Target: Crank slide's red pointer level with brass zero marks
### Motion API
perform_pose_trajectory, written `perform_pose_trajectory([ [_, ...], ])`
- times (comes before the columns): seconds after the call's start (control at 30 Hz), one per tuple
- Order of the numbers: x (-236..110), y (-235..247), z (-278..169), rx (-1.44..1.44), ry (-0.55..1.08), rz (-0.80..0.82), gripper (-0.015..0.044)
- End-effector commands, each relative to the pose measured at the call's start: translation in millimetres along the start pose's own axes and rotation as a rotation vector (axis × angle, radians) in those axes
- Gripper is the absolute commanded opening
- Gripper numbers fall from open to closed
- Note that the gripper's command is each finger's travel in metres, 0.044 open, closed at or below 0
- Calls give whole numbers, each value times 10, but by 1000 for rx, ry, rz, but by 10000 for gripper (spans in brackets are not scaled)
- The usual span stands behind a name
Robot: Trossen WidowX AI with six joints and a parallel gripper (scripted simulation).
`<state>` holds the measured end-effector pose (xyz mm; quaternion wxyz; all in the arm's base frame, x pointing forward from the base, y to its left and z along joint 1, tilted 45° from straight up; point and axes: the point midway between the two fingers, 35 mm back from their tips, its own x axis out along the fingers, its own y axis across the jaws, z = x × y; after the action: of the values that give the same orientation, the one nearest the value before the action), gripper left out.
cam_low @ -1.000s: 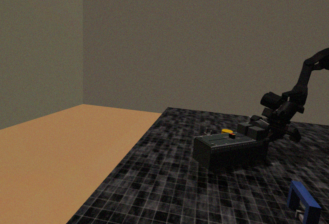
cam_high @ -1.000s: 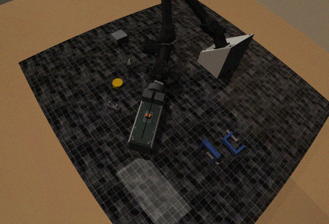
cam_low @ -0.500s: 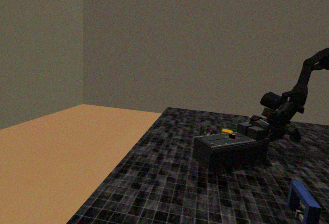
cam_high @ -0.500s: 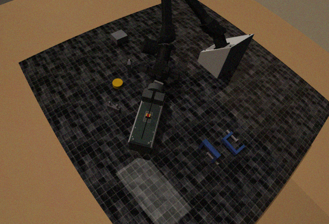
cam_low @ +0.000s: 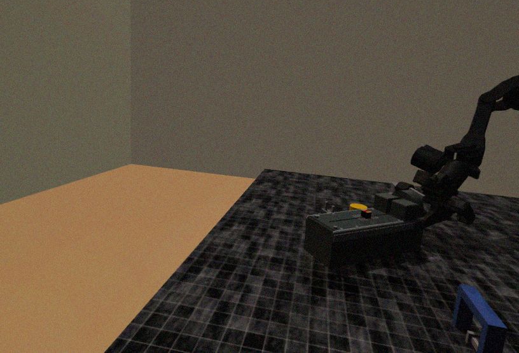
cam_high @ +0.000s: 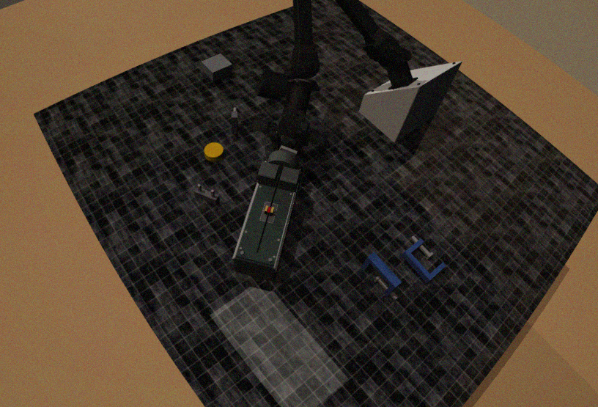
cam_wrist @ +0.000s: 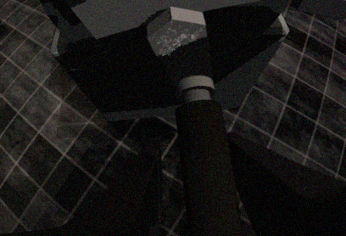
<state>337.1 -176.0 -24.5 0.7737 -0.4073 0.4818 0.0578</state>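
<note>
You see an orange-tan counter point(cam_high: 72, 78) under a black mat point(cam_high: 434, 199) crossed by a fine pale grid with cloudy grey patches. The machine point(cam_high: 265, 228) has a dark green top with a light grey rim and black sides; its pointer point(cam_high: 270, 209) is red between brass-yellow marks. A yellow disc point(cam_high: 212, 150) lies far left, a grey cube point(cam_high: 216, 67) beyond it, two blue brackets point(cam_high: 403, 265) near right, a white wedge point(cam_high: 410, 98) far right, the arm point(cam_high: 304, 54) black
</note>
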Motion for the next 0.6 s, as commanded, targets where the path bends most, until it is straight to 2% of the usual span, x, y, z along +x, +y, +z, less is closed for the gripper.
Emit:
perform_pose_trajectory([
  [0.0,0,0,0,0,0,0,236],
  [0.27,0,0,0,0,0,0,440],
  [0.57,-236,-8,251,1,-1,1,440],
])
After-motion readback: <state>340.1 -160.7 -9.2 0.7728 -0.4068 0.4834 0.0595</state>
